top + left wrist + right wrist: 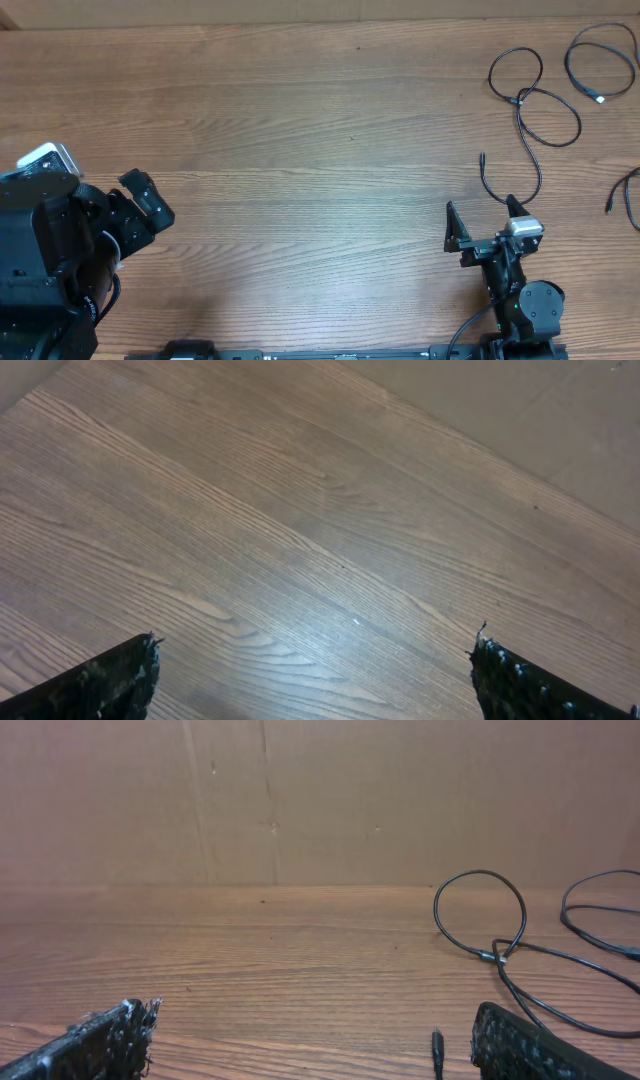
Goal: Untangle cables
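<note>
Right gripper [482,215] stands with its jaws spread wide and nothing between them, facing the cables [520,97] that lie on the far right of the wooden table [300,120]. The nearest cable [495,957] makes two loose loops that meet at one crossing, then trails down toward the gripper. Its small plug end [437,1045] shows low in the right wrist view between the fingers, closer to the right-hand one; whether the cord touches that finger cannot be told. A second cable [600,97] curls near the table's far right corner, apart from the first, and a third cable [609,203] is cut off by the right edge of the overhead view. Left gripper [315,645], likewise spread wide and holding nothing, sits over the table's left side, well apart from all the cords. A brown cardboard wall [300,800] backs the table.
</note>
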Robot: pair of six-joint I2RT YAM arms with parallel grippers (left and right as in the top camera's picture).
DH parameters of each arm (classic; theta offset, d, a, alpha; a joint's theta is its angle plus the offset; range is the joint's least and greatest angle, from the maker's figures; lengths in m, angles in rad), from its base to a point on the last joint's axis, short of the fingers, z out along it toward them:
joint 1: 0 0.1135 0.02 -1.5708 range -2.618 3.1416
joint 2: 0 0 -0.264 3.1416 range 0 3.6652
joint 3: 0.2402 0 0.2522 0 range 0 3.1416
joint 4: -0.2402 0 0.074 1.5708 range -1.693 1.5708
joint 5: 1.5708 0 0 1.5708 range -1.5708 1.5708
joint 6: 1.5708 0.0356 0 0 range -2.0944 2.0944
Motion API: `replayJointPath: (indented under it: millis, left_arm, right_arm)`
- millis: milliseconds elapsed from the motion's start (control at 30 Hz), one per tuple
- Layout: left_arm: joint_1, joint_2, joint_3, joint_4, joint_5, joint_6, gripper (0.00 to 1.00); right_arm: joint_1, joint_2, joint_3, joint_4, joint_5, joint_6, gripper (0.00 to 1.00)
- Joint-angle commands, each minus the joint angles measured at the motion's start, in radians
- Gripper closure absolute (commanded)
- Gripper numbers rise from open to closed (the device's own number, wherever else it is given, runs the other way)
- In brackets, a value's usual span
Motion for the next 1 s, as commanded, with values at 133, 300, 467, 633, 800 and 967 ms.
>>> replayJointPath:
  millis: [133,300,467,633,800,967]
  left_arm:
    - [-0.005,0.003,0.006,0.004,-0.013,-0.014,0.00]
    - [-0.005,-0.010,0.003,0.003,-0.013,-0.014,0.00]
    - [-0.005,-0.084,0.002,0.004,-0.010,-0.014,0.00]
    - [-0.005,-0.217,0.002,0.004,-0.010,-0.014,0.00]
    - [-0.003,-0.369,-0.001,0.003,-0.010,-0.014,0.00]
    - [0.029,-0.538,-0.077,-0.021,0.050,-0.014,0.01]
  right_arm:
    - [0.006,-0.012,-0.011,0.005,0.000,-0.002,0.00]
    - [0.006,-0.012,-0.011,0.005,0.000,-0.002,0.00]
    - [0.006,-0.012,-0.011,0.005,0.000,-0.002,0.00]
    - [0.006,-0.012,-0.011,0.005,0.000,-0.002,0.00]
    - [0.006,-0.012,-0.011,0.005,0.000,-0.002,0.00]
    - [0.006,-0.012,-0.011,0.005,0.000,-0.002,0.00]
